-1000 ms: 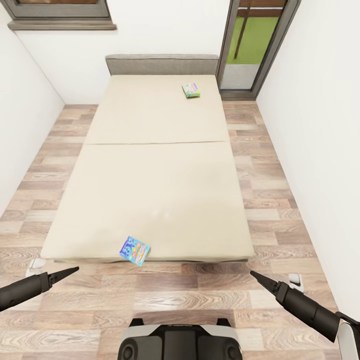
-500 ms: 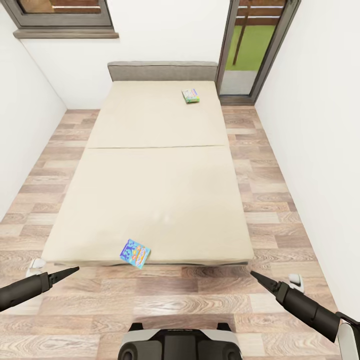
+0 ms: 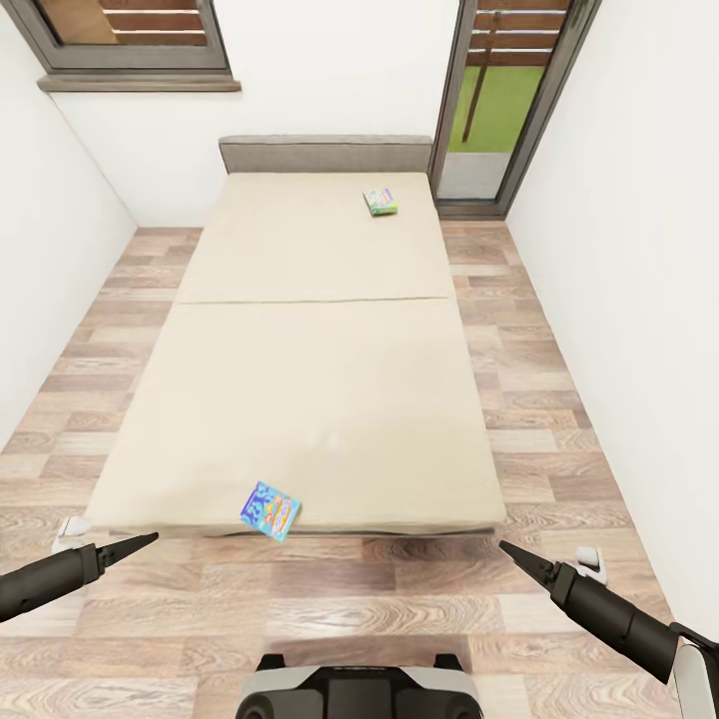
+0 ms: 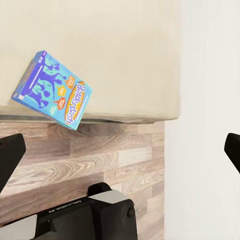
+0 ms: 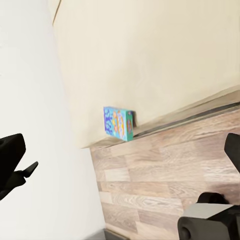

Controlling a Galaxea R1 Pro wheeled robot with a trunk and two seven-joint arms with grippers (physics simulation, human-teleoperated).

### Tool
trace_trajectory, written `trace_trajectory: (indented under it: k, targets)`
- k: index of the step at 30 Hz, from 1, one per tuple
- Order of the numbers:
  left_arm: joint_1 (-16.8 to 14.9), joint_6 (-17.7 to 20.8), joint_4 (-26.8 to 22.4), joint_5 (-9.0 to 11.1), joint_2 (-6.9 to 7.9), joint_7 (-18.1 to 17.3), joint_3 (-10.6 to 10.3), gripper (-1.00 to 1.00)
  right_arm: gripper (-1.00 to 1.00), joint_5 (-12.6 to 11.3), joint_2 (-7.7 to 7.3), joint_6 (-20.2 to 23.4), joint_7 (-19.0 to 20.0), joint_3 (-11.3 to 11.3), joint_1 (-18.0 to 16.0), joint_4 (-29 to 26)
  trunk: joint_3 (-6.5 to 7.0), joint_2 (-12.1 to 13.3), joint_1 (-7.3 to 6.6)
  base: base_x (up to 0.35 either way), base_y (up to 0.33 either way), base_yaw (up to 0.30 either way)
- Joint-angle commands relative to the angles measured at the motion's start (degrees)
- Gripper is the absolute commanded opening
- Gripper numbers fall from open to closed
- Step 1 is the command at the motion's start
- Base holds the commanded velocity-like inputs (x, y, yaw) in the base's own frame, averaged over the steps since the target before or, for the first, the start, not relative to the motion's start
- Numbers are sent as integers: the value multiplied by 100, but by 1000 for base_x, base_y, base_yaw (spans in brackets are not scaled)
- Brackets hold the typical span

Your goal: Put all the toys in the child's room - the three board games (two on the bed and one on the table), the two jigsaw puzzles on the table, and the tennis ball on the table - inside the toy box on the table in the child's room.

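On the beige bed (image 3: 320, 379), a small blue board game box (image 3: 270, 509) lies at the near edge, slightly overhanging it. The same blue box (image 4: 53, 90) appears in the left wrist view and again (image 5: 118, 124) in the right wrist view. A white-and-green board game box (image 3: 380, 202) rests far off, near the grey headboard (image 3: 325, 155). My left gripper (image 3: 148, 540) and right gripper (image 3: 505, 547) hover over the floor in front of the bed, both open and empty. The toy box and table are out of view.
Wood-plank floor runs along both sides of the bed, with white walls close on either side. A dark-framed glass door (image 3: 499, 100) stands at the back right and a window (image 3: 130, 40) at the back left. Small white parts of my arms show by the bed's near corners.
The whole picture has shifted: the bed looks a little smaller and lower, and more of the window shows, so the camera has moved. Boxes and grippers keep their places.
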Motion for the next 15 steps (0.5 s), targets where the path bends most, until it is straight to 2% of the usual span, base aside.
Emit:
trace_trajectory:
  k: [1,8,15]
  targets:
    - [-3,60,-3,-13,-1,-31,6,100,100,14,1,20,25,-7,-3,-1,3,-8,2,-167,0,0]
    - [-3,60,-1,-13,-1,-34,6,100,100,7,1,20,-30,-2,-4,-1,69,-8,2,-230,0,0]
    - [-3,60,-4,-13,-1,-34,12,100,100,12,1,20,-52,7,-3,-1,135,-8,2,-56,0,0]
